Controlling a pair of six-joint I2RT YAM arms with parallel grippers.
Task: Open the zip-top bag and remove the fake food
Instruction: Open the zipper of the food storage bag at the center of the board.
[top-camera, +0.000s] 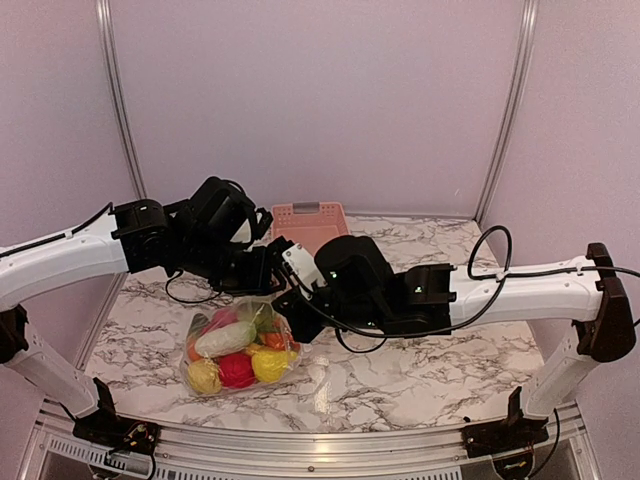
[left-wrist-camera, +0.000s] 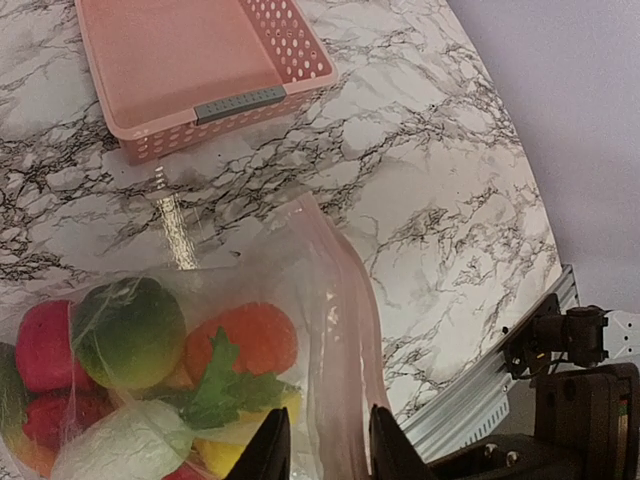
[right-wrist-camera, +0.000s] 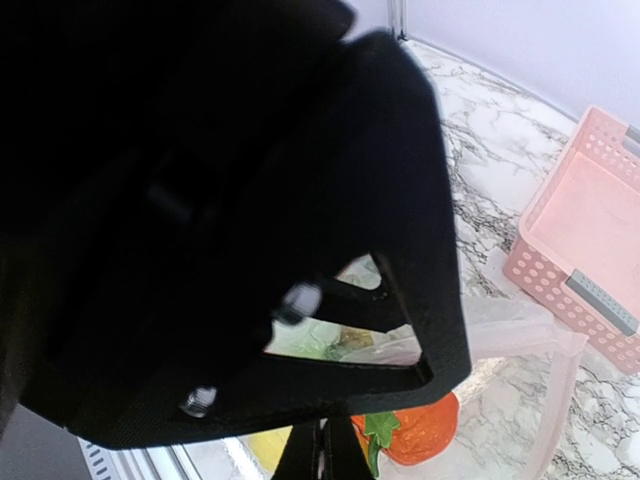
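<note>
- The left gripper (left-wrist-camera: 322, 425) jaws are seen parted, not clenched.
- The edge strip of the zip-top bag (left-wrist-camera: 300, 270) is run up through the gap between the 2 fingers. Pad contact with the film cannot be told.
- The fake food (left-wrist-camera: 215, 400) is contained inside the bag, all of it left of the left jaws and just beyond them.
- The orange piece (left-wrist-camera: 255, 340) with a green leaf is nearest. The green-yellow piece (left-wrist-camera: 130, 330) and the red piece (left-wrist-camera: 45, 345) are further left.
- The pink basket (left-wrist-camera: 170, 60) is seen well ahead of the left jaws, apart from the bag, on the marble table (left-wrist-camera: 430, 180).
- The right gripper (right-wrist-camera: 323, 455) jaws are clenched, fingers pressed together.
- The orange piece is seen just ahead and right of the right jaws' tips, behind the film. Whether film is pinched there cannot be told.
- Most of the right wrist view is blocked by a black housing (right-wrist-camera: 200, 200) just above the right jaws.
- In the top view, the 2 grippers are positioned close together at the bag's far-right corner.
- In that view the bag is bulging with food, on the near-left side of both jaws. The white radish (top-camera: 225, 338) is seen across its middle.
</note>
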